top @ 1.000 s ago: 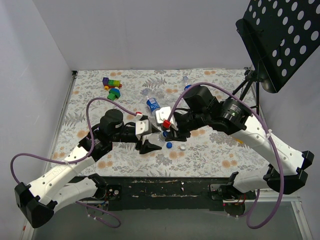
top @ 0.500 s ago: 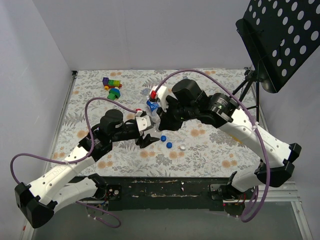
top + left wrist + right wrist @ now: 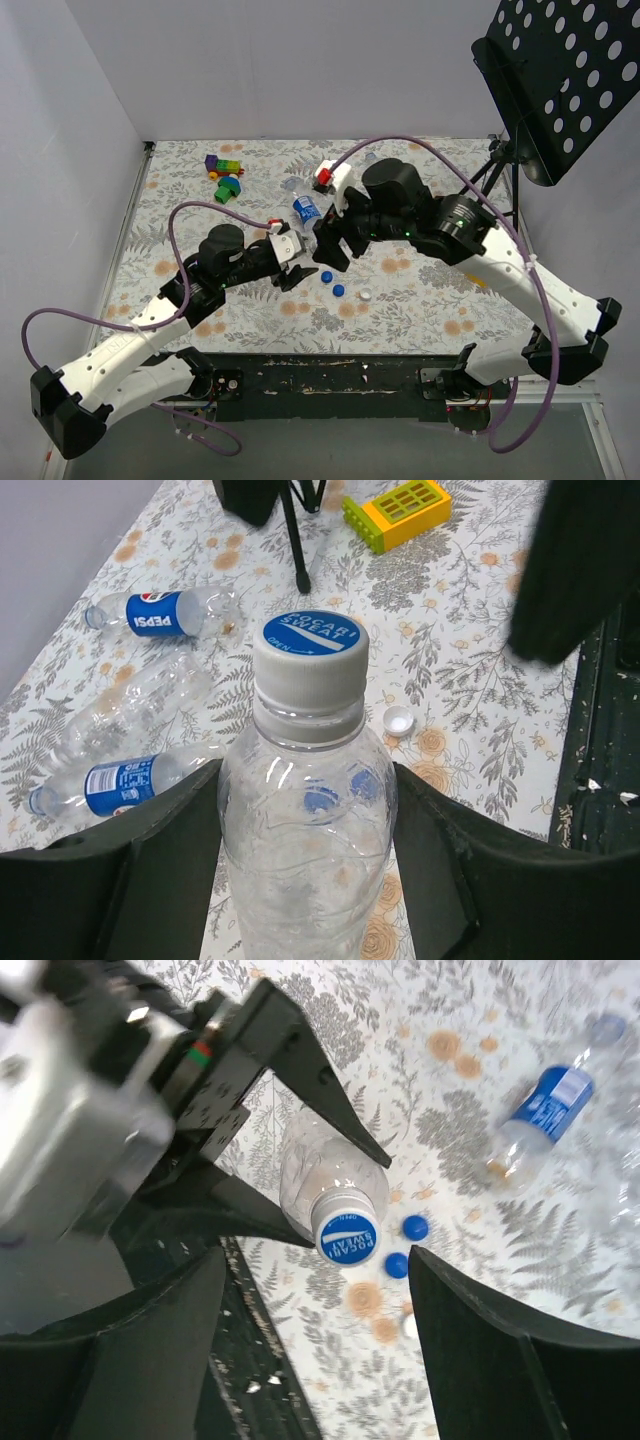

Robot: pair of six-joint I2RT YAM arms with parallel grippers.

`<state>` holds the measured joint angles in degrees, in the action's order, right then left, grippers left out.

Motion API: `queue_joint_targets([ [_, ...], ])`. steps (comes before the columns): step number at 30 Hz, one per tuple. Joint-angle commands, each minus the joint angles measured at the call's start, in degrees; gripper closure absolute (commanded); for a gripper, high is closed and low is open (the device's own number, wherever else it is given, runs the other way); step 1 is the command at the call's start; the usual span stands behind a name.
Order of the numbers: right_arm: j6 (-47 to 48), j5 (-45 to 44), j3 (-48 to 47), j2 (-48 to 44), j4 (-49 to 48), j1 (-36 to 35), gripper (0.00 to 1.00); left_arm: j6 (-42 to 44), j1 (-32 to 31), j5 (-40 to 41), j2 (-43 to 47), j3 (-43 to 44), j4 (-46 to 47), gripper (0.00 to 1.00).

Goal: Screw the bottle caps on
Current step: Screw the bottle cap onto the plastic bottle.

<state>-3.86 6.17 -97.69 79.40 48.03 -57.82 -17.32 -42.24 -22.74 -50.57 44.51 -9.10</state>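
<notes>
My left gripper (image 3: 305, 780) is shut on the body of a clear bottle (image 3: 300, 860) and holds it upright. A white cap with a blue Pocari Sweat top (image 3: 310, 645) sits on its neck. My right gripper (image 3: 322, 1265) is open above that cap (image 3: 347, 1235), with its fingers (image 3: 150, 1360) apart from it on both sides. Two loose blue caps (image 3: 414, 1226) and a white cap (image 3: 399, 720) lie on the table near the bottle. In the top view both grippers (image 3: 295, 265) (image 3: 330, 245) meet at the middle and hide the held bottle.
Three more bottles lie on the floral cloth: a Pepsi one (image 3: 155, 612), a crinkled clear one (image 3: 130, 705) and a labelled one (image 3: 115, 785). Toy blocks (image 3: 225, 172) sit at the back left. A black music stand (image 3: 560, 70) rises at the right.
My right gripper has come off the bottle top, swung toward the back, then returned partway, open. My left gripper still holds the bottle and has shifted slightly.
</notes>
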Motion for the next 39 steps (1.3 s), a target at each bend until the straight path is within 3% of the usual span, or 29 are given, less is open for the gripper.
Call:
queue_joint_targets([
  [1,19.38,4.1,0.12,-5.21,1.18,-0.27,0.19,1.23,-0.21,-4.32,-0.41,-0.13,0.14,1.0],
  [7,38.63,13.68,6.97,-9.87,2.24,-0.27,0.23,3.43,-0.21,-14.86,-2.69,1.01,-2.41,1.0],
  [10,43.92,16.84,8.39,-9.88,3.29,-0.27,0.25,3.61,-0.04,-19.08,-3.05,1.19,-2.59,1.0],
  [19,48.15,19.84,5.67,-6.54,6.55,-0.27,0.33,3.52,0.67,-26.74,-3.66,2.07,-2.23,1.0],
  [26,48.51,21.86,4.26,-3.81,8.48,-0.27,0.5,3.26,0.93,-26.39,-3.22,2.16,-1.44,1.0],
  [31,46.23,21.86,3.3,-2.49,9.19,-0.19,0.74,2.47,0.84,-24.46,-2.52,2.16,-0.39,1.0],
  [33,41.85,20.82,3.64,-2.23,8.14,-0.36,0.98,0.81,0.84,-21.31,-1.82,1.72,1.45,1.0],
  [37,28.68,15.47,4.17,-1.26,3.4,-0.36,0.99,-1.83,0.93,-13.31,0.02,0.32,6.1,1.0],
  [39,17.11,9.42,4.52,-0.47,-0.82,-0.27,0.99,-2.62,0.93,-9.09,0.99,-0.04,7.86,1.0],
])
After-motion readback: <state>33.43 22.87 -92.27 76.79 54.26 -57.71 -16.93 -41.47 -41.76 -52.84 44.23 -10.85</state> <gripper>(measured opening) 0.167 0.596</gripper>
